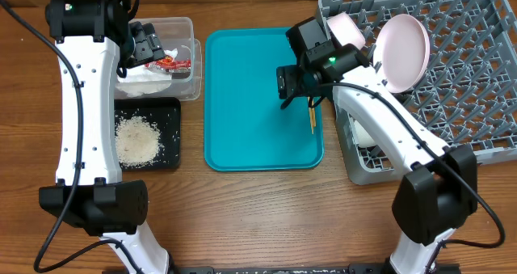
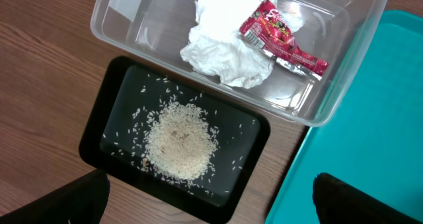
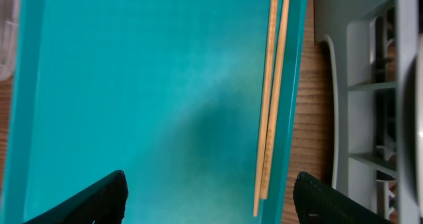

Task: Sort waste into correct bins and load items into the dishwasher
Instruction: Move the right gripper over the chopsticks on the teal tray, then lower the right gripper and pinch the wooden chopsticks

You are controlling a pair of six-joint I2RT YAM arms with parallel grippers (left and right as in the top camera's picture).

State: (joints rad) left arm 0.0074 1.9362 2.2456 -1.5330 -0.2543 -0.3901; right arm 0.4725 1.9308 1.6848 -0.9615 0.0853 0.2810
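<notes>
At the left of the wooden worktop, the left tool is held above the bins, its fingers spread wide with nothing between them. Beneath it the black tray is seen, with a heap of white rice grains at its middle and loose grains scattered around. Just beyond the tray the clear tub is set. A crumpled white napkin is held in it, and the red shiny wrapper is laid across the napkin's right edge. Pale lettering is printed on the wrapper, but it cannot be read.

Beside both bins the teal serving tray is placed. The wooden chopsticks are laid side by side inside it, close along its right rim. The right tool is poised over the tray with its fingers apart and nothing gripped; the chopsticks are seen nearer its right finger.

At the far right the grey dish rack is found. A round pale pink plate is stood on edge among its pegs, and a white bowl is tilted at its left rear corner. Another white piece low at the front left is mostly hidden by the arm.
</notes>
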